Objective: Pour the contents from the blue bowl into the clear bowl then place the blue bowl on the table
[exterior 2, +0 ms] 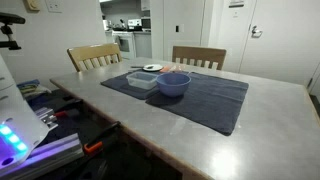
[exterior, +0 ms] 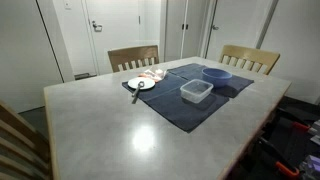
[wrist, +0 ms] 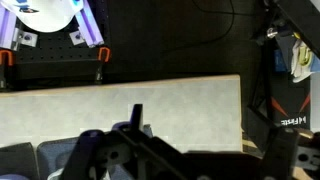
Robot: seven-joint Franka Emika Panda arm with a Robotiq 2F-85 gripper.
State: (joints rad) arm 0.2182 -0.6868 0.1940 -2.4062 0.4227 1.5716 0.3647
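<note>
The blue bowl (exterior: 216, 74) stands upright on the dark blue cloth (exterior: 190, 108) on the table (exterior: 110, 130). It also shows in an exterior view (exterior 2: 173, 83); its contents cannot be made out. The clear bowl (exterior: 196, 91) sits on the cloth right beside it, as also shown in an exterior view (exterior 2: 142, 79). My gripper (wrist: 150, 145) appears only in the wrist view, as dark shapes at the bottom, above the table's pale top (wrist: 150, 95) near its edge. Its jaws are open. Both bowls show in part in the wrist view.
A white plate (exterior: 141, 84) with an item on it lies at the cloth's corner (exterior 2: 152, 68). Two wooden chairs (exterior: 133, 57) (exterior: 250, 58) stand at the far side. Equipment and cables (wrist: 60, 35) lie on the floor beyond the table edge.
</note>
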